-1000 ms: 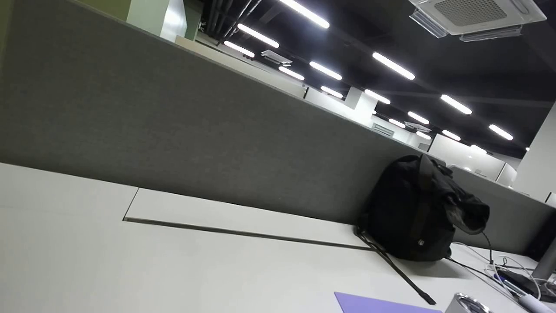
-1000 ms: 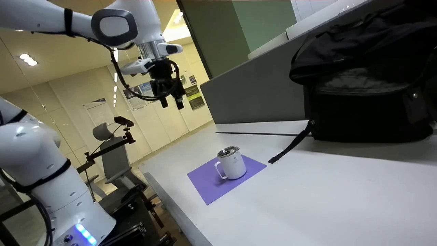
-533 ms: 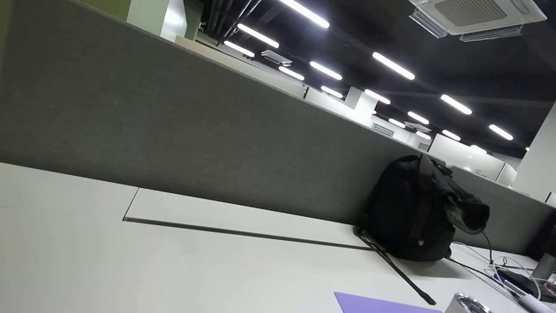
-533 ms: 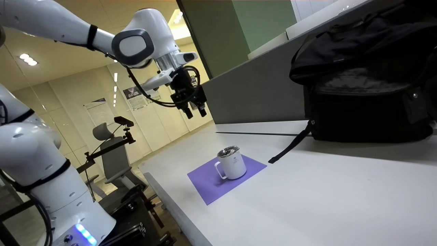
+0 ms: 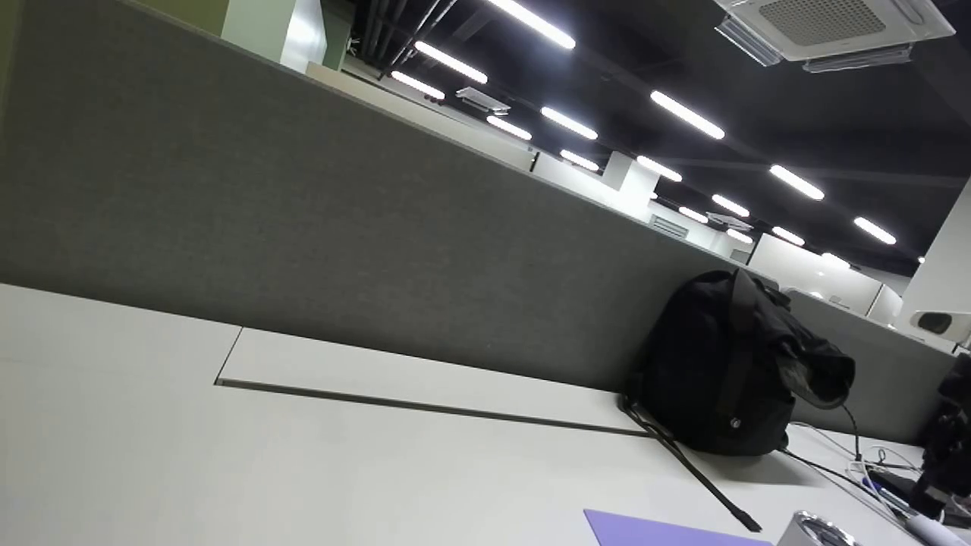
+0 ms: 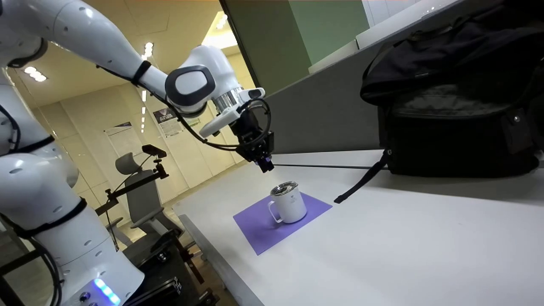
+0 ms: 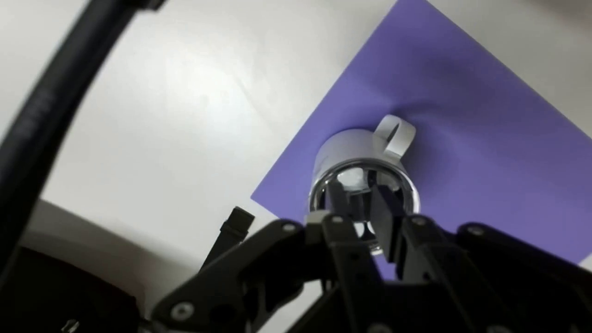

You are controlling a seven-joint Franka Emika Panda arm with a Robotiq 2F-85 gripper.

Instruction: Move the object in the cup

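The cup [image 6: 292, 207] is a white mug with a handle and a shiny metal rim, upright on a purple mat [image 6: 250, 227]. Only its top [image 5: 802, 529] shows at the bottom edge of an exterior view. My gripper [image 6: 262, 165] hangs above and just behind the cup, apart from it. Seen from the wrist, the gripper [image 7: 358, 190] has its fingers in front of the mouth of the cup [image 7: 344, 150], a narrow gap between them and nothing in it. Reflections fill the mouth, so the object inside cannot be made out.
A large black backpack [image 6: 459, 140] stands against the grey divider [image 6: 323, 114], its loose strap [image 6: 360, 182] reaching across the white table towards the mat. Cables [image 5: 865, 485] lie beyond the backpack.
My arm has come down and to the right in an exterior view, bringing the gripper close over the cup. Its fingers have drawn nearer to each other. Cup and mat have not moved.
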